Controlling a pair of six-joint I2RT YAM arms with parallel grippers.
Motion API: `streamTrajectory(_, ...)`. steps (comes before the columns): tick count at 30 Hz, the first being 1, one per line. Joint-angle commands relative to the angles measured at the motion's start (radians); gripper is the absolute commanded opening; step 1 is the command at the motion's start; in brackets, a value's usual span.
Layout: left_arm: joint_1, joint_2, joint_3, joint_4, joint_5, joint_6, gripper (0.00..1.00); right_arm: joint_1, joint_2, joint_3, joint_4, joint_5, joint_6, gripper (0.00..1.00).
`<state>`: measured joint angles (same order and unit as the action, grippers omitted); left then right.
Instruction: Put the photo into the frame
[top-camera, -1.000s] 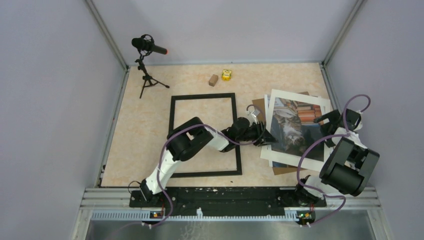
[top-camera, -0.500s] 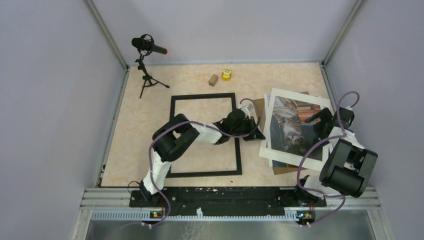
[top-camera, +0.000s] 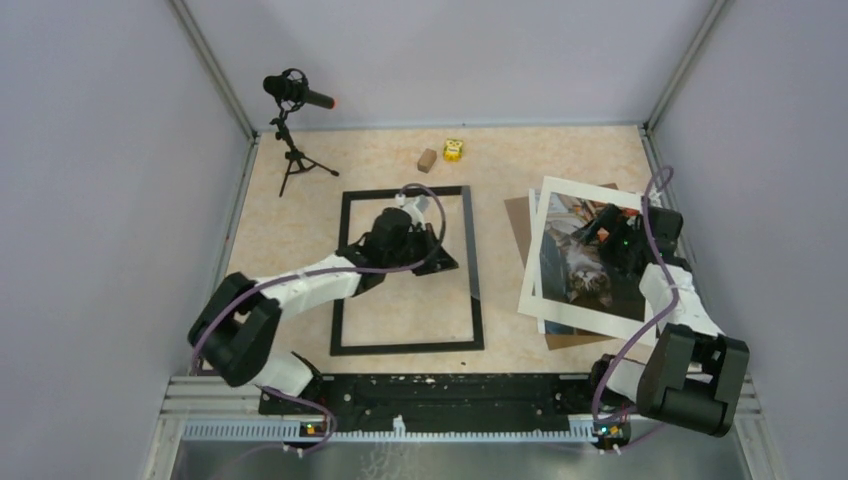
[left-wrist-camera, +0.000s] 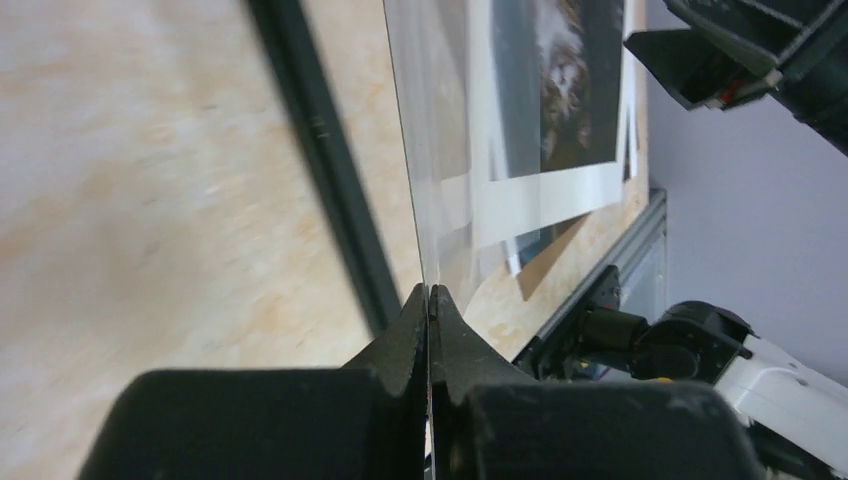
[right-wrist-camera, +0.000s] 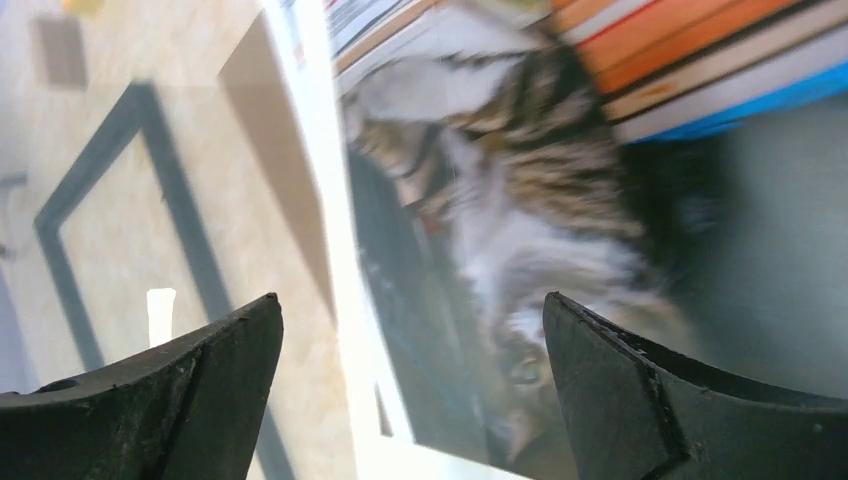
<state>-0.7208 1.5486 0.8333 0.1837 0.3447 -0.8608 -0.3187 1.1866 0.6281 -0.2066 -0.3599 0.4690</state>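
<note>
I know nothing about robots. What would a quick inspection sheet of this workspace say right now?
Surface: beige marbled table.
Job's things: black frame lies flat mid-table. The photo, cat side up, lies to its right on brown cardboard, not yet in the frame.
Clutter: brown block and yellow toy at the far edge; microphone on a tripod, far left.
Claws: left claw shut on the edge of a thin clear sheet by the frame. The right claw is open above the photo, holding nothing.
Cables: purple cables loop along both arms.
Surroundings: plain grey walls; metal rail at the near edge.
</note>
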Motion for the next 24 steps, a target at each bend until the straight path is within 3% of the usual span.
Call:
streamTrajectory(1, 0.065, -0.218, -0.117, -0.210, -0.101, 0.082, 0.00, 0.137, -0.005, 0.023, 0.000, -0.089, -0.038, 0.99)
streamTrajectory(6, 0.128, -0.404, -0.239, -0.296, -0.139, 0.095, 0.00, 0.290, 0.070, -0.015, 0.082, -0.244, 0.036, 0.99)
streamTrajectory(12, 0.191, -0.534, -0.315, -0.373, -0.238, 0.105, 0.00, 0.343, 0.108, -0.105, 0.196, -0.382, 0.075, 0.99)
streamTrajectory(24, 0.242, -0.588, -0.389, -0.426, -0.335, 0.082, 0.00, 0.374, 0.172, -0.238, 0.366, -0.490, 0.119, 0.92)
